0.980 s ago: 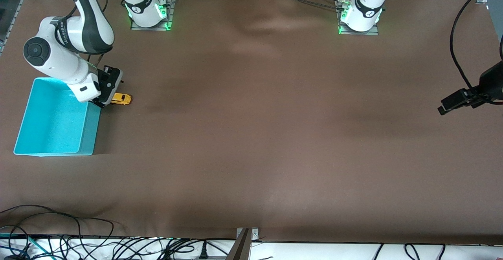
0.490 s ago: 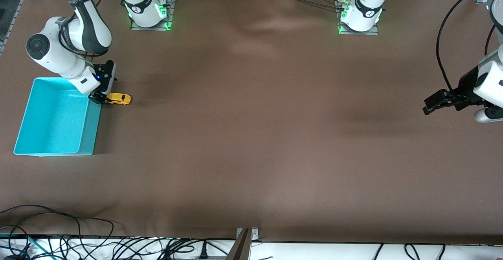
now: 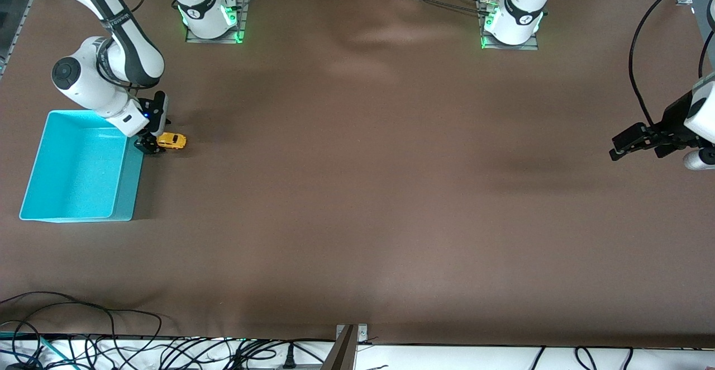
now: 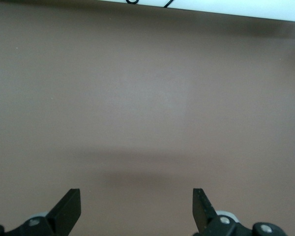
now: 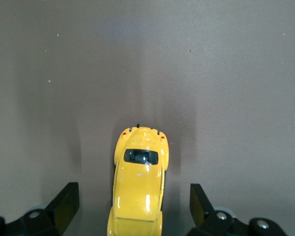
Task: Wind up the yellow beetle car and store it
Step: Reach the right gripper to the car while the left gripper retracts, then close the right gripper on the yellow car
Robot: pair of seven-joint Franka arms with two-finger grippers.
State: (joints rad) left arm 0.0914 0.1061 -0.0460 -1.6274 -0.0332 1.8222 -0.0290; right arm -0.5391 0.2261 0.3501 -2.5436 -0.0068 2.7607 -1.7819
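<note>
We see the yellow beetle car on the table, just beside the turquoise bin. Our right gripper straddles its end, fingers wide apart and gripping nothing. The left gripper waits, open and empty. Risk: closing off-centre on that rounded body could squirt the car away.

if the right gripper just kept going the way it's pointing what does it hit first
Most likely the yellow beetle car. The right gripper is open beside the turquoise bin, and its wrist view shows the car lined up between the jaws, on the table.
</note>
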